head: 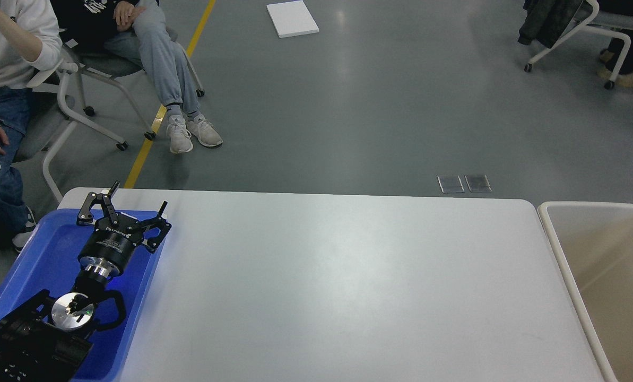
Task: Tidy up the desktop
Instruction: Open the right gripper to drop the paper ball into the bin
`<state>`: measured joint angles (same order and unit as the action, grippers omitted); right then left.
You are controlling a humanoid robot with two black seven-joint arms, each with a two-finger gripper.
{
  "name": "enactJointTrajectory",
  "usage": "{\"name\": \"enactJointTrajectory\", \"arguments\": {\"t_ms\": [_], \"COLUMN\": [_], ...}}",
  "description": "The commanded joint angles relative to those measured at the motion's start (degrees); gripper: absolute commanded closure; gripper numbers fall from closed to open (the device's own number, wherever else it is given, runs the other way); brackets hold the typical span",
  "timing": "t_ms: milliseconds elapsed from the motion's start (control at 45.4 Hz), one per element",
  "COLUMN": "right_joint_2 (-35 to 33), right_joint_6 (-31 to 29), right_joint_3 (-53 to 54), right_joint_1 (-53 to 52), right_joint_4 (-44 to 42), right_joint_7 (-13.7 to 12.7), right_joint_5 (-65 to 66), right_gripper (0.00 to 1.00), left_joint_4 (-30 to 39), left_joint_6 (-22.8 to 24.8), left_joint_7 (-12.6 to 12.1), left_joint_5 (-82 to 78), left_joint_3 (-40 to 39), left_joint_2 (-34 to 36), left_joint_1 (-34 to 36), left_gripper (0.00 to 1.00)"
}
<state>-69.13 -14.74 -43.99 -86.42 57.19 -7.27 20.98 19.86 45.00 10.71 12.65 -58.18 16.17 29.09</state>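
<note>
The counter (348, 286) fills the lower middle of the view, smooth, white-grey, with rounded corners. A blue tray (40, 249) sits at its left end, a beige bin (555, 249) beside its right. Over the tray, the left claw (136, 197) spreads wide, holding nothing.

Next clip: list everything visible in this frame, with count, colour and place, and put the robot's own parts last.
Large smooth white-grey rectangular desktop: one, centre, bare where visible.
Blue plastic tray: one, desktop's left end, under the left arm.
Beige bin with cream rim: one, right of the desktop.
White flat board: one, on the grey floor, top centre.
Clear floor plates: two, beyond the desktop's far edge.
White-framed wheeled chairs: at least three, two top left, one top right.
Seated people: two top left; another partly visible top right.
Left tool: one, black, open, over the tray.
Right tool: not in view.
</note>
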Motion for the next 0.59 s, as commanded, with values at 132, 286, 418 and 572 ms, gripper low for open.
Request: {"name": "enactJointTrajectory", "arguments": {"t_ms": [132, 286, 418, 572], "right_joint_2": [5.9, 10.7, 16.5, 27.0], "right_joint_6": [9.3, 11.7, 12.6, 12.6], "right_joint_3": [11.0, 17.1, 23.8, 32.6], "right_joint_1": [17.8, 25.1, 33.7, 43.2], "right_joint_4": [-7.0, -12.6, -20.9, -38.3], "right_joint_7": [0.2, 0.2, 0.2, 0.2], "right_joint_5": [-10.4, -14.9, -15.4, -15.4], "right_gripper": [1.00, 1.00, 1.00, 1.00], "left_joint_4": [0.0, 0.0, 0.0, 0.0], "left_joint_6": [0.0, 0.0, 0.0, 0.0], "left_joint_7": [0.0, 0.0, 0.0, 0.0], "left_joint_5": [0.0, 0.0, 0.0, 0.0], "left_joint_3": [0.0, 0.0, 0.0, 0.0], "left_joint_2": [0.0, -0.1, 0.0, 0.0], "left_joint_1": [0.0, 0.0, 0.0, 0.0], "left_gripper": [0.00, 0.00, 0.00, 0.00]}}
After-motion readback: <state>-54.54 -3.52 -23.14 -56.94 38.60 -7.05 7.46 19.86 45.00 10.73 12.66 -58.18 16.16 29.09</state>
